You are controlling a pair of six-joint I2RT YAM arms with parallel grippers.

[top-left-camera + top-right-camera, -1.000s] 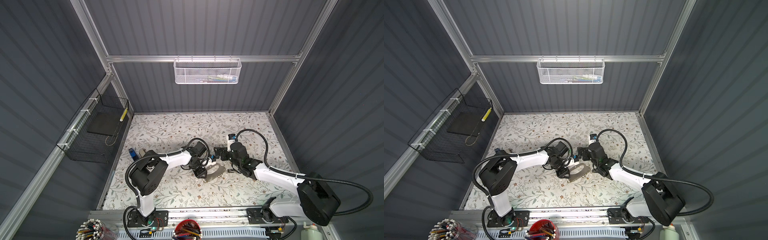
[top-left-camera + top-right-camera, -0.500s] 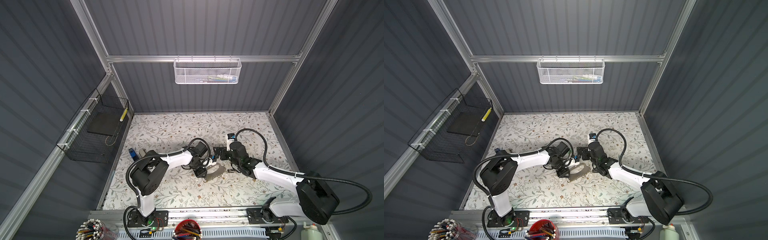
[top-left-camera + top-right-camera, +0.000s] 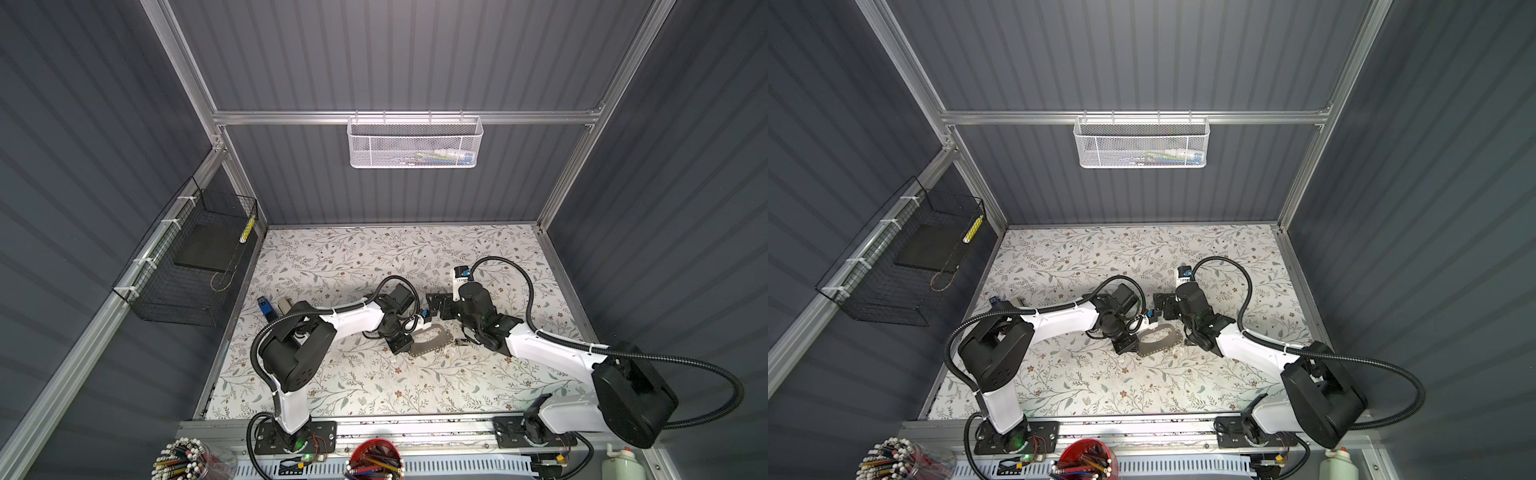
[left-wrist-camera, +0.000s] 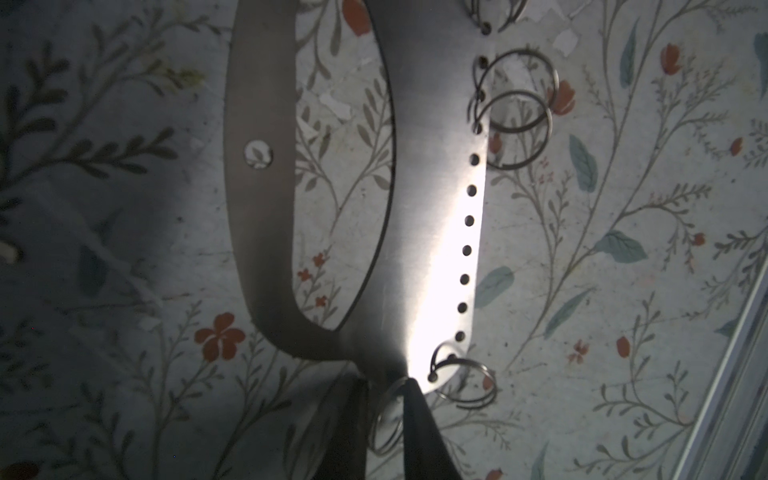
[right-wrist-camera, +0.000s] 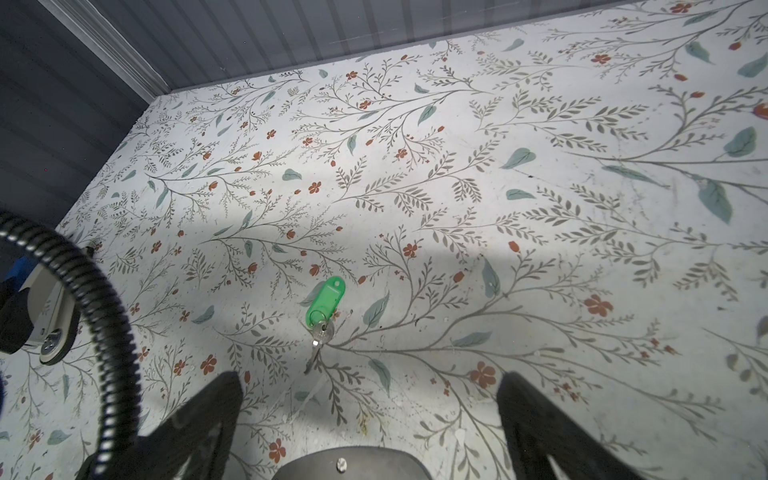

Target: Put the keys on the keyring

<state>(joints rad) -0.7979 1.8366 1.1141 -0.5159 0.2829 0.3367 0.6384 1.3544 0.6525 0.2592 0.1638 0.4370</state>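
Dark ribbed-wall enclosure; the floral-print surface is being used as the work area.

Top views: in both, the keyring is being seen lying near mid-surface. The left fingers are being held at its left end. The right fingers are hovering just beyond it, toward the back wall.

Left wrist view: the keyring is being shown as a flat grey plate with an oval cutout, a row of edge holes and several split rings. The left fingers are being held nearly together on its near end. A grip is judged, but its firmness cannot be told.

Right wrist view: the right fingers are being held wide apart, with nothing between them. The green-tagged key is lying flat on the surface just ahead of them.

Step in hand, judged: the plate is being secured while the key is being approached. The plate should be pinched clear of the rings, so that one ring is left free. The key is best taken by its metal head, with the tag left hanging.
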